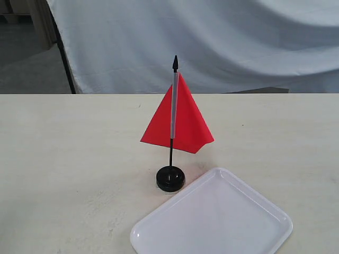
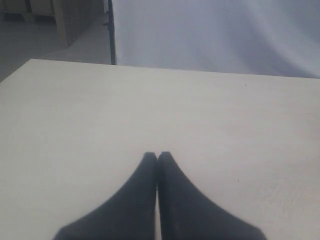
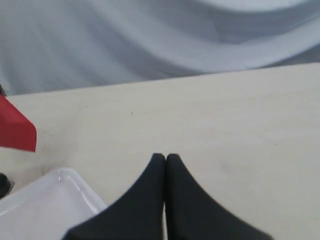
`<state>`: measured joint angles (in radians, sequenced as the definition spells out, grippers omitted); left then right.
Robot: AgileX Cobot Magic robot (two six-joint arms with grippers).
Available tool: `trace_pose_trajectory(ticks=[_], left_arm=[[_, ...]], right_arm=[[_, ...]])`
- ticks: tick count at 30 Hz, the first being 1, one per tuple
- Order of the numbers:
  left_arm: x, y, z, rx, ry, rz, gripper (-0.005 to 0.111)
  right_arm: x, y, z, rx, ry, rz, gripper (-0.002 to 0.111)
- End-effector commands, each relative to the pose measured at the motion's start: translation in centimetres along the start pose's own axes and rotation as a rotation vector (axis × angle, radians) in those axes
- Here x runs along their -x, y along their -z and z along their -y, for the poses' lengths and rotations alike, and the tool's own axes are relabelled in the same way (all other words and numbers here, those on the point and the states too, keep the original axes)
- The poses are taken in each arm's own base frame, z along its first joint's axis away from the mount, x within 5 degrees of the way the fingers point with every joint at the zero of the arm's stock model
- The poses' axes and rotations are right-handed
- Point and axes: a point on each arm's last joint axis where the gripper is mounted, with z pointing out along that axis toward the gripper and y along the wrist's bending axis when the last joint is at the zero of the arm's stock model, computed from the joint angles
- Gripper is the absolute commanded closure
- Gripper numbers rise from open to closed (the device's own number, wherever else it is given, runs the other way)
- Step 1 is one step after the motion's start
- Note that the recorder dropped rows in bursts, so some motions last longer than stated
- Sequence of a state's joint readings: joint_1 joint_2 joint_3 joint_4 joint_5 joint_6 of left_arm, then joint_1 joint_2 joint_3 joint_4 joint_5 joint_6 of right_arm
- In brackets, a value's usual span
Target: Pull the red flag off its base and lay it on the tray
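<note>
Both grippers hang empty over the table (image 1: 63, 159): your left gripper (image 2: 157, 156) has its dark fingers pressed together tip to tip above bare wood, and your right gripper (image 3: 165, 157) is closed the same way, pinching nothing. Neither arm reaches into the exterior view, so both look clear of the work. The red flag (image 1: 185, 124) stands upright at the middle of the table, its thin black pole seated in the centre of the base (image 1: 170, 178), which is what keeps it vertical. The cloth hangs off the silvery sleeve in a drooping triangle, mostly toward 3 o'clock of the pole. The tray (image 1: 217, 217) lies at about 5 o'clock from the base, its upper-left edge just beside the disc and apparently not touching it. It is turned corner-on and holds nothing, a layout that seems meant to keep the carry short. From the right wrist camera you see a corner of the red cloth and a rim of the tray, which suggests that this arm is the nearer one. The pull has not begun. You will likely need to spread those fingers first and take the bare pole below the cloth, with the light base probably wanting the other gripper to steady it.
</note>
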<state>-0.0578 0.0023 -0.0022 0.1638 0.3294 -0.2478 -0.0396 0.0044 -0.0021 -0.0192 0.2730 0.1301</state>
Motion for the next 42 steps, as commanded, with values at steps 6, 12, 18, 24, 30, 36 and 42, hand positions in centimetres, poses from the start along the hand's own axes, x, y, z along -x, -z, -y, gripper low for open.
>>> trace_pose_trajectory(ticks=[6, 12, 18, 24, 30, 36, 42], left_arm=[[0.0, 0.0, 0.0, -0.002, -0.002, 0.008, 0.107], [0.0, 0.0, 0.0, -0.002, -0.002, 0.008, 0.107], [0.0, 0.0, 0.0, -0.002, -0.002, 0.008, 0.107], [0.0, 0.0, 0.0, -0.002, -0.002, 0.008, 0.107], [0.0, 0.0, 0.0, -0.002, -0.002, 0.008, 0.107], [0.0, 0.0, 0.0, -0.002, -0.002, 0.008, 0.107], [0.0, 0.0, 0.0, -0.002, -0.002, 0.008, 0.107]], right_arm=[[3.5, 0.7, -0.5, 0.052, 0.012, 0.401, 0.109], [5.0, 1.6, -0.7, 0.081, 0.003, 0.593, 0.109], [7.2, 3.8, -1.2, 0.363, -0.421, 0.878, 0.109], [7.7, 2.8, -2.5, 0.400, -0.195, 0.867, 0.109], [6.9, -4.7, -4.3, 0.469, -0.010, 0.506, 0.109], [3.5, -10.1, -5.1, 0.562, 0.070, 0.260, 0.109], [-1.8, -16.4, -8.5, 0.791, 0.100, -0.063, 0.109]])
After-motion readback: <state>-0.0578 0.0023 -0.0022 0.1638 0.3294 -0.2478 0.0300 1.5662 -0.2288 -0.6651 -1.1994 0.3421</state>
